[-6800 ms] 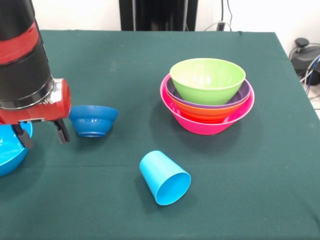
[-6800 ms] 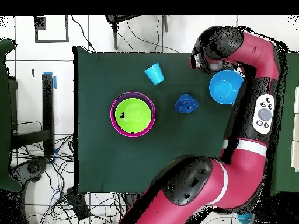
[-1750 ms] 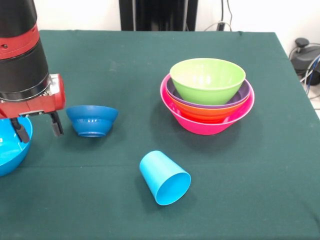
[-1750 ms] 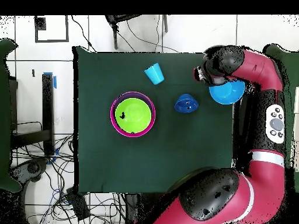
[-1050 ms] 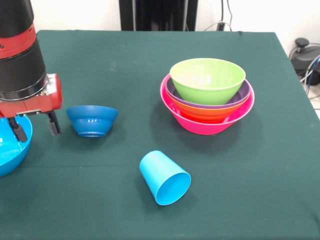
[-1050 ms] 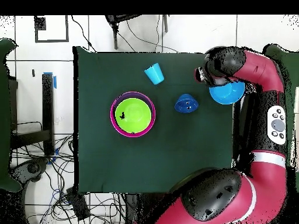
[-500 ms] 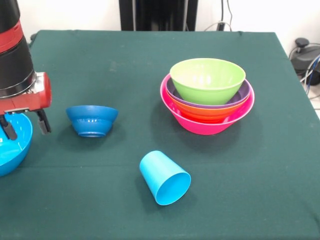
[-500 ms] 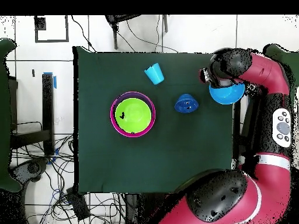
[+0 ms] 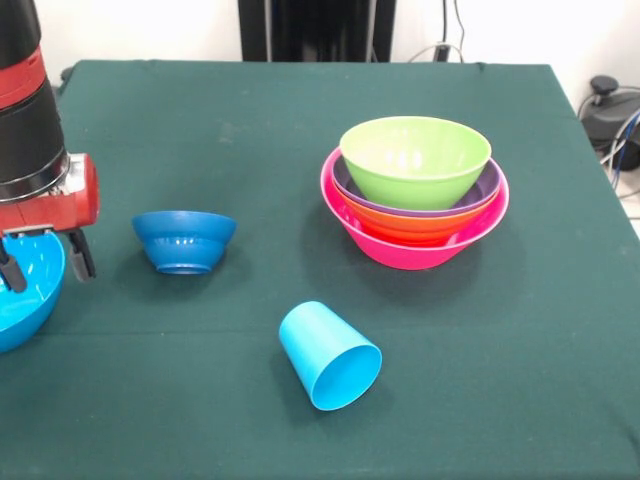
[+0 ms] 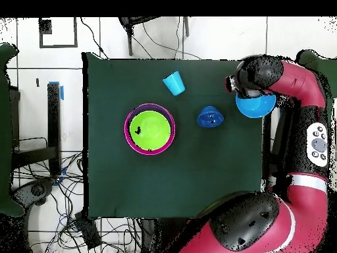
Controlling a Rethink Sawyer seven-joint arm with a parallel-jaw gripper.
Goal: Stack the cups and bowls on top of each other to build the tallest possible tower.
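The tower stands at the right: a lime green bowl (image 9: 415, 155) nested in purple, orange and a wide pink bowl (image 9: 420, 248); it also shows in the overhead view (image 10: 150, 128). A small dark blue bowl (image 9: 184, 240) (image 10: 210, 116) stands upright left of the middle. A sky blue cup (image 9: 328, 354) (image 10: 174, 83) lies on its side near the front. My gripper (image 9: 45, 265) is open at the left edge, one finger inside and one outside the rim of the sky blue bowl (image 9: 20, 295) (image 10: 257, 105). The yellow-green cup and the small orange bowl are out of view.
The green tablecloth (image 9: 250, 130) covers the table. The sky blue bowl sits at the table's left edge in the front view. Cables and a black device (image 9: 610, 110) lie off the table's right side.
My gripper has moved left, away from the dark blue bowl, and now straddles the sky blue bowl's rim. The tower, cup and dark blue bowl have not moved.
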